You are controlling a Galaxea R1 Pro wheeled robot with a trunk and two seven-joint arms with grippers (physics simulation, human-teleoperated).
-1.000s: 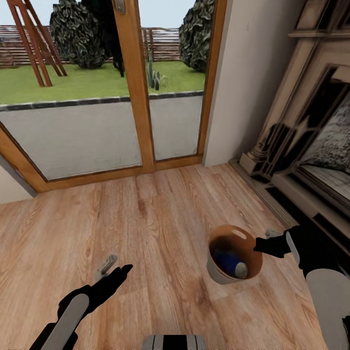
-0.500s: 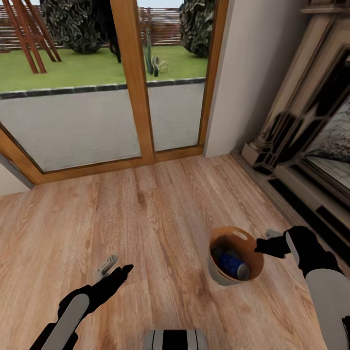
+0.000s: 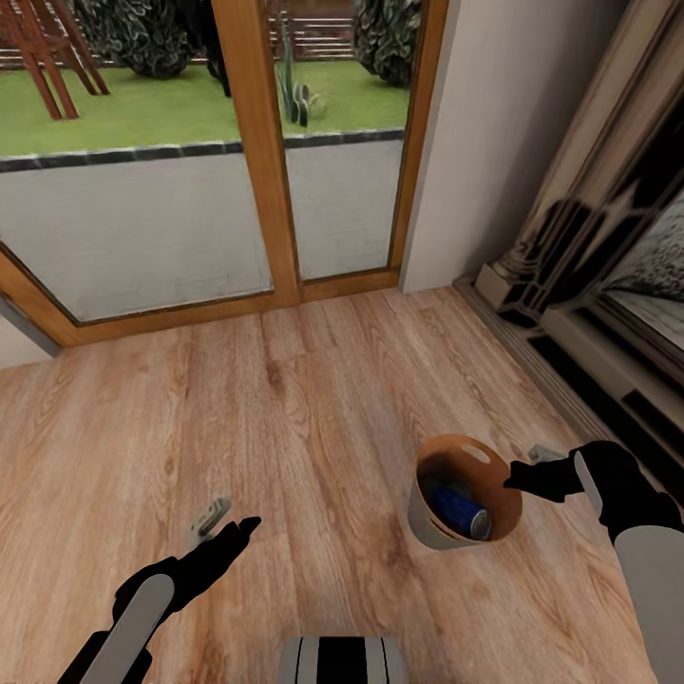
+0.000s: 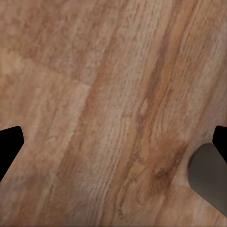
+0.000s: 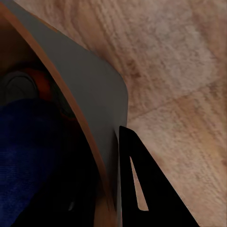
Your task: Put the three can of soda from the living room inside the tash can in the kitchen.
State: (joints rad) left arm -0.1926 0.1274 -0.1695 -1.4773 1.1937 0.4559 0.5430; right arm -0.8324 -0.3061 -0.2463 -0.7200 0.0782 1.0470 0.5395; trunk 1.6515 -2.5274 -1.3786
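Both arms are built alike: a pale grey, smooth rounded forearm shell running into a matt black wrist section. The left claw [image 3: 226, 525] ends in a slim black tapered finger beside a light grey flat finger. The right claw [image 3: 528, 468] is black too, with a small grey tip behind it. At the near edge sits the trunk's top [image 3: 338, 660], grey with black stripes.

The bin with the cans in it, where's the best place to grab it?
Grip the bin by its rim, one finger inside and one outside, from its right side. The thin open wall suits a pinch, and the right gripper is already there.
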